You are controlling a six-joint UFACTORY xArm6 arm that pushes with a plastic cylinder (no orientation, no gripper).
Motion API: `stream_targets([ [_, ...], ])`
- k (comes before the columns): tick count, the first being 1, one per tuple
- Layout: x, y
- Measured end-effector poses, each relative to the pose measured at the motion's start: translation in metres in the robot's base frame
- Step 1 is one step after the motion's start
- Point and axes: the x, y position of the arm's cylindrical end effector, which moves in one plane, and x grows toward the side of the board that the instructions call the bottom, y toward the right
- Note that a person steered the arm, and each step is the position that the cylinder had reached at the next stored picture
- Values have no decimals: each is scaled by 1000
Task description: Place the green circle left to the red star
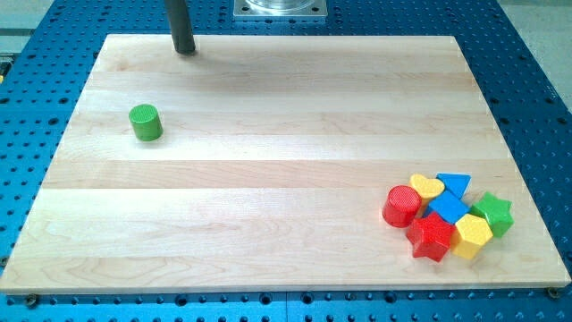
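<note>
Camera view, only one here. Wooden board (268, 170) on a blue perforated table (536, 89). Dark rod coming down at the view's top-left, my tip (186, 51) sitting on the board right near its top edge. No jaws to speak of, just a plain rod end, touching no block.

Green circle (145, 122) alone on the view's left side, upper-left part of the board, below & a bit left of the tip, clear gap between them.

Everything else bunched up at the view's bottom-right, well apart from the circle. Red star (432, 237) at the bottom of that pile. Red cylinder (401, 206) just up-left of it, touching or nearly so. Yellow heart (426, 186) at top of the pile, blue triangle (455, 184) right beside it. Blue cube (448, 209) in the middle. Yellow hexagon (471, 235) right of the red star, pressed against it. Green star (493, 214) on the far right of the bunch.

Grey metal base plate (281, 8) past the board's top edge, mid-view.
</note>
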Motion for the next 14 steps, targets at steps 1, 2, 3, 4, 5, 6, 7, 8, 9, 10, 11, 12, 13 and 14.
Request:
stream_targets([
  [1, 6, 0],
  [2, 12, -1],
  [3, 60, -2],
  [4, 139, -59],
  [5, 179, -40],
  [6, 193, 75],
  [7, 239, 117],
  [8, 250, 136],
  [9, 250, 136],
  [10, 252, 111],
  [11, 268, 100],
  [12, 268, 124],
  [13, 274, 195],
  [14, 284, 186],
])
